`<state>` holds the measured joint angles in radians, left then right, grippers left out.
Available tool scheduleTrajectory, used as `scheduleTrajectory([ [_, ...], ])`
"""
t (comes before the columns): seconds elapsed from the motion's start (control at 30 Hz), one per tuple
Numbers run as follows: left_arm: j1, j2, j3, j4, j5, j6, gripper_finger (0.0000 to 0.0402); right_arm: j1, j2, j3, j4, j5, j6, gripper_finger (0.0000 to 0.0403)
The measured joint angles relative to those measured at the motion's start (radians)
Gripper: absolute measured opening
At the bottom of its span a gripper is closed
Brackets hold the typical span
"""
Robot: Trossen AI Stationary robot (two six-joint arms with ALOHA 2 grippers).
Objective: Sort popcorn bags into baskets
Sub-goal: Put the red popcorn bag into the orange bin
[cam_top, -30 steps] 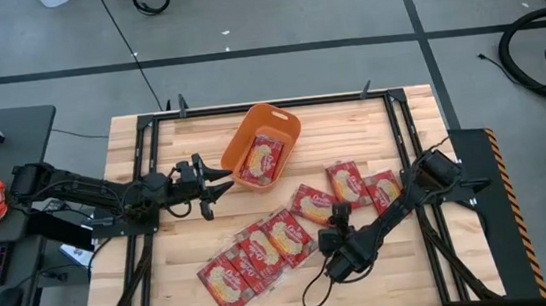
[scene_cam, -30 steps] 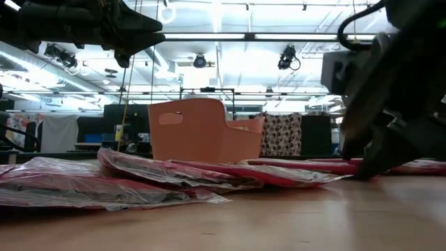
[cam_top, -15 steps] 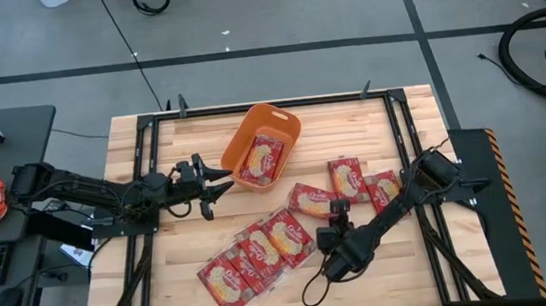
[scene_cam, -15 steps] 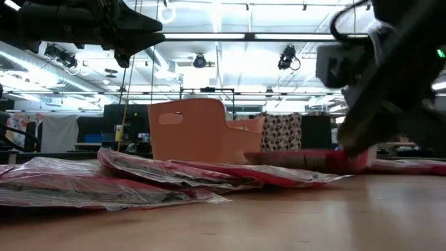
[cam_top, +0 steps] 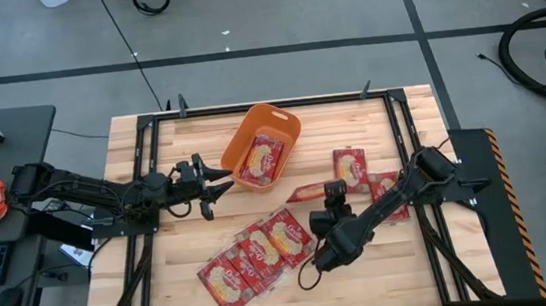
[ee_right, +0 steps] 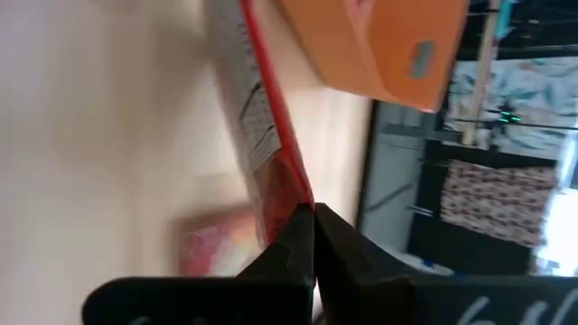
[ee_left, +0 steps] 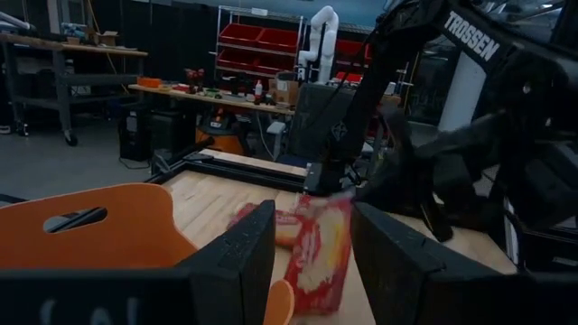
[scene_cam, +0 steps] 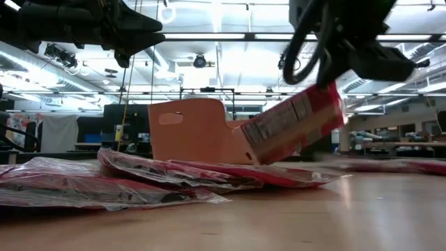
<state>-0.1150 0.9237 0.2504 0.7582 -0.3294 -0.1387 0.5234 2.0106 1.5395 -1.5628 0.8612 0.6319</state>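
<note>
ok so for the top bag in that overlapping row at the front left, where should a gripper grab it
Take the popcorn bag at the right end of the overlapping row by its free right edge, coming from above. It lies flat on the table, so only a thin edge offers a pinch, and its left side overlaps its neighbour. The right gripper already holds another bag by an edge this way; the left gripper waits by the orange tub.

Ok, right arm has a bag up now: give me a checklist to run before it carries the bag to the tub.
1. Right gripper jaws shut on the lifted popcorn bag: ok.
2. Bag clear of the table: ok, it hangs tilted in the low view.
3. Only one bag picked: ok.
4. Orange tub has room: ok, one bag inside.
5. Left gripper away from the path: ok, jaws open left of the tub.
</note>
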Motion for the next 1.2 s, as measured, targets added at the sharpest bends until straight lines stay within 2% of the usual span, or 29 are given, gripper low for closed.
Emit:
scheduleTrajectory([
  [0.23,0.0,0.0,0.0,0.0,0.0,0.001,0.0151,-0.033,-0.048,0.062,-0.009,0.124,-0.088,0.0003],
  [0.5,0.0,0.0,0.0,0.0,0.0,0.002,0.0151,-0.095,-0.185,0.063,-0.005,0.296,-0.172,0.0004],
  [0.6,0.0,0.0,0.0,0.0,0.0,0.002,0.0151,-0.127,-0.227,0.063,0.011,0.369,-0.265,0.0004],
  [0.73,0.0,0.0,0.0,0.0,0.0,0.002,0.0151,-0.187,-0.26,0.061,0.124,0.403,-0.472,0.0004],
  [0.87,0.0,0.0,0.0,0.0,0.0,0.002,0.0151,-0.257,-0.298,0.022,0.342,0.328,-0.761,0.0004],
  [1.2,0.0,0.0,0.0,0.0,0.0,0.004,0.0151,-0.448,-0.393,-0.249,1.108,-0.062,-1.502,0.0002],
])
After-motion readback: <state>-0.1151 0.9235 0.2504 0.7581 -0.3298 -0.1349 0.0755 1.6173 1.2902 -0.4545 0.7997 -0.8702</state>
